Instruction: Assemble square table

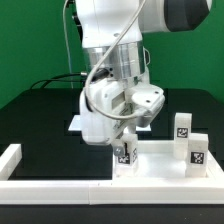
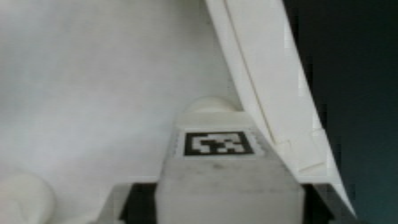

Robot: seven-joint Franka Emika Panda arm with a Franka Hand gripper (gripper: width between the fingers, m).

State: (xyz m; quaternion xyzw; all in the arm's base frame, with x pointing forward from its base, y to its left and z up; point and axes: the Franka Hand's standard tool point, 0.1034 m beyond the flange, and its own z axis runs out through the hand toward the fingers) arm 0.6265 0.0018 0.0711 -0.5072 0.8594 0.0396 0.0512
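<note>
Exterior view: the Franka arm (image 1: 118,40) descends from the top centre of the frame over a black tabletop (image 1: 40,120). Its fingers (image 1: 124,150) point down at the lower centre of the frame and are clenched on a small white tagged leg (image 1: 124,154), which stands upright with its lower end on or just above the square slab (image 1: 150,160). Whether the leg is seated on the slab cannot be told from this view. The slab lies flat at the lower right of the frame, inside the angle of the long white border rail (image 1: 60,185), which runs along the bottom edge and turns up at the lower left. Two further white tagged legs stand upright at the right of the frame: one leg (image 1: 182,126) farther back, the other leg (image 1: 198,150) nearer and lower in the frame, just beside it. They are well apart from the held leg.

Wrist view: the held leg (image 2: 221,170) fills the lower centre of the frame, its black-and-white tag (image 2: 221,143) facing the camera. Dark fingertips (image 2: 135,203) flank it at the bottom edge, pressed against its sides. The slab surface (image 2: 89,90) spreads pale grey behind the leg. A raised white edge (image 2: 267,80) runs diagonally from the top centre to the lower right, touching or just beside the leg. The black tabletop (image 2: 356,60) shows beyond it.
</note>
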